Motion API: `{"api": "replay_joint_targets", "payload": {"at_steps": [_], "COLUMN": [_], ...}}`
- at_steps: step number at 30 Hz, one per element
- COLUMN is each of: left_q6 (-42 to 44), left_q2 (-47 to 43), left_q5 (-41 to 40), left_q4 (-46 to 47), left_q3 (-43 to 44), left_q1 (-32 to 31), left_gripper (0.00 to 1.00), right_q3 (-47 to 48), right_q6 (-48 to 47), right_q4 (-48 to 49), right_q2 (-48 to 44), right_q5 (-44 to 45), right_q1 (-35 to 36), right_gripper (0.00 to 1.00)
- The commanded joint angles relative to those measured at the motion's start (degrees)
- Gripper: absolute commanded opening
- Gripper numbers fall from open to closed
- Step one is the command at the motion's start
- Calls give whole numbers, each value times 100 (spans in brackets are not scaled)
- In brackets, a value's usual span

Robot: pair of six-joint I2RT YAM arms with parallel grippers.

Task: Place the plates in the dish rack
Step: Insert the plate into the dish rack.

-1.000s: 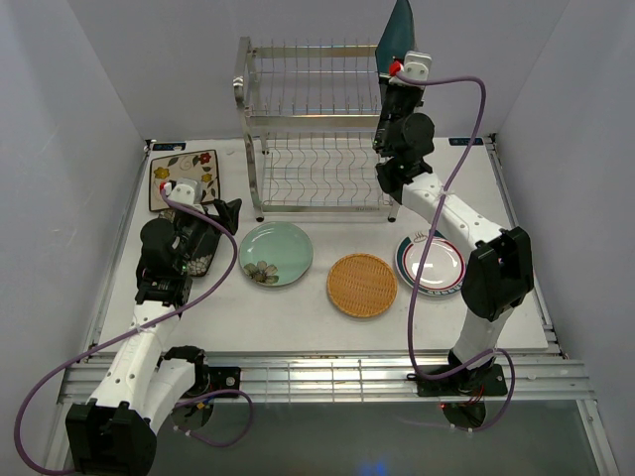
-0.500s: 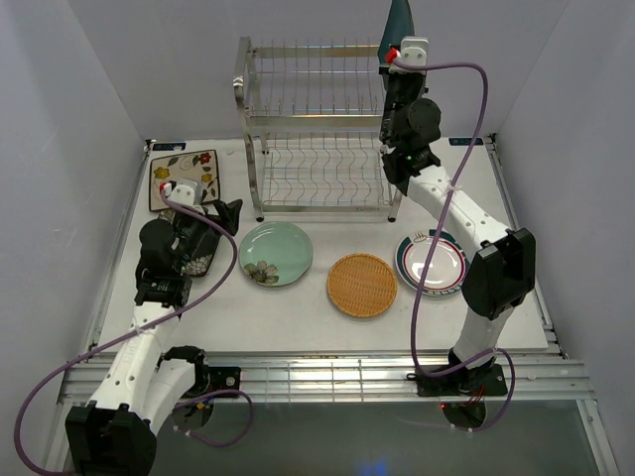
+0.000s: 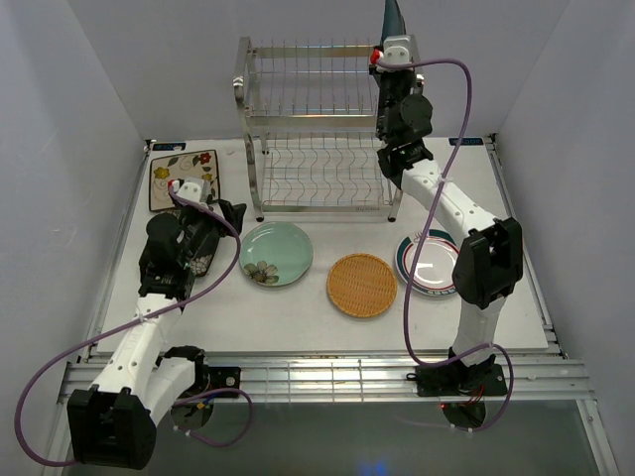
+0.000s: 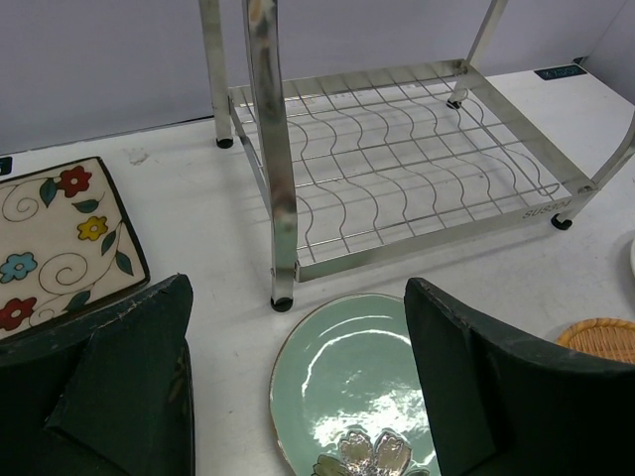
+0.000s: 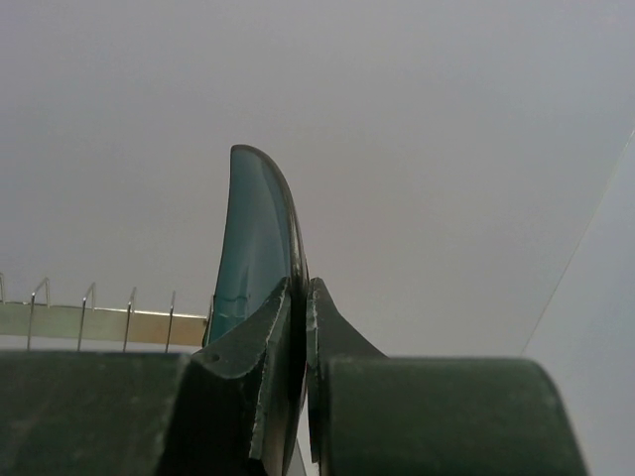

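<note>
- Nearest on the table, three round plates lie flat in a row. They are a woven orange plate, a striped-rim white plate partly behind the right arm, and a pale green plate.
- At the left, the left gripper hovers with its jaws wide apart and holds nothing. Beneath it lies a dark patterned plate, mostly hidden.
- Just beyond that, a cream flowered plate, rectangular, lies flat by the table's left edge.
- Farther back stands one two-tier wire dish rack. No plate sits on either shelf.
- Farthest and highest, the right gripper is clamped on the rim of a teal plate. It holds the plate on edge above the right end of the rack's top tier.
- Progress, as I judge it: no plate is loaded yet, one is about to go in, and five wait on the table.
- Count: six plates, one rack, two grippers.
</note>
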Motion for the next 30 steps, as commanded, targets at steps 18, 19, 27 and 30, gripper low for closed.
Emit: {"api": "replay_joint_targets", "payload": {"at_steps": [18,19,27,30], "left_q6": [-38,-38,-47,-47], "left_q2": [64,55,-33,-59], "left_q5": [174,174,183,183], "left_q4": [-49,-49,-49,-49], "left_q3": [193,184,175,158], "left_q1": [18,18,18,18], "left_gripper": [98,98,98,98], "right_q3": [156,147,77,33], "right_q6": [-220,-220,-114,-105], "right_q4": [1204,1169,932,958], "right_q2": [-73,-117,-267,-293], "right_q5": [24,51,33,51], "right_q1": [-71,-71,-71,-71], "right_gripper": [8,8,25,36]}}
